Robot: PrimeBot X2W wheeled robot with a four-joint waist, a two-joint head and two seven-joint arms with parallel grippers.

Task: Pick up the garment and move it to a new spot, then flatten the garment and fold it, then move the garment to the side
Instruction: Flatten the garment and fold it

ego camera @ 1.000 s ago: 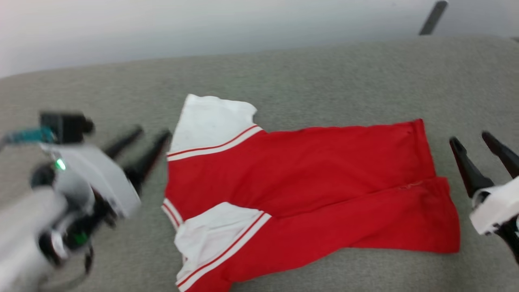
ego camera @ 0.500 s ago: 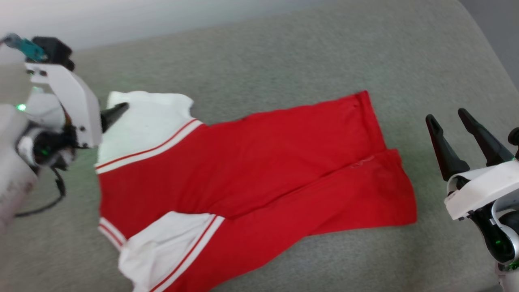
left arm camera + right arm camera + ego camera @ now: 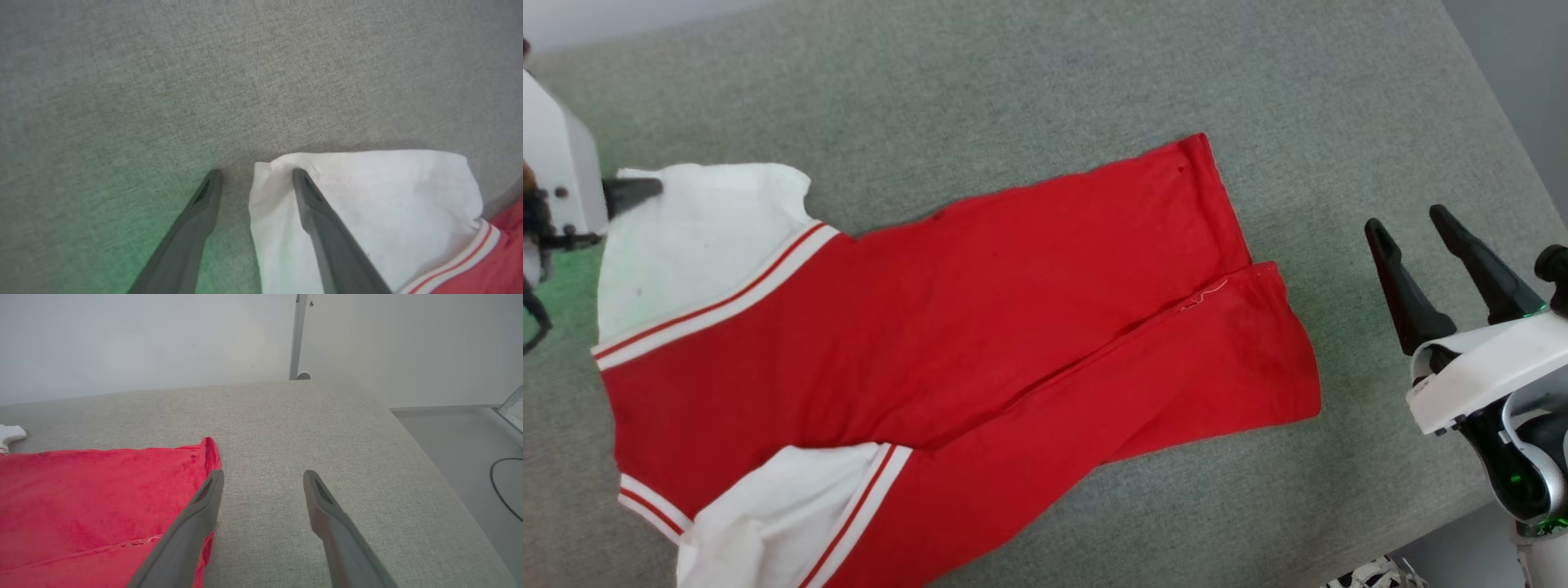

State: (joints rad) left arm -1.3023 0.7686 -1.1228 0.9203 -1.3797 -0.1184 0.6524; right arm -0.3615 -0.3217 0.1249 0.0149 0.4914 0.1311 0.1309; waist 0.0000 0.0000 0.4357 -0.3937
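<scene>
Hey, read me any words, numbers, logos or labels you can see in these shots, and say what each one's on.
None can be read.
The garment lies with a plain red face up, white sleeves and striped trim; no numerals or label in sight.
The grey cushion is unmarked.
The white housing behind the right gripper bears no legible mark.

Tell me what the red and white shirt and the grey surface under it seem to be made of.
The garment: a soft, matte knit, probably cotton or polyester jersey; it lies in limp folds, with stitched hems and a loose thread. The grey surface: matte woven upholstery cloth, a flecked weave showing up close; its rounded edge hints at padding beneath.
</scene>
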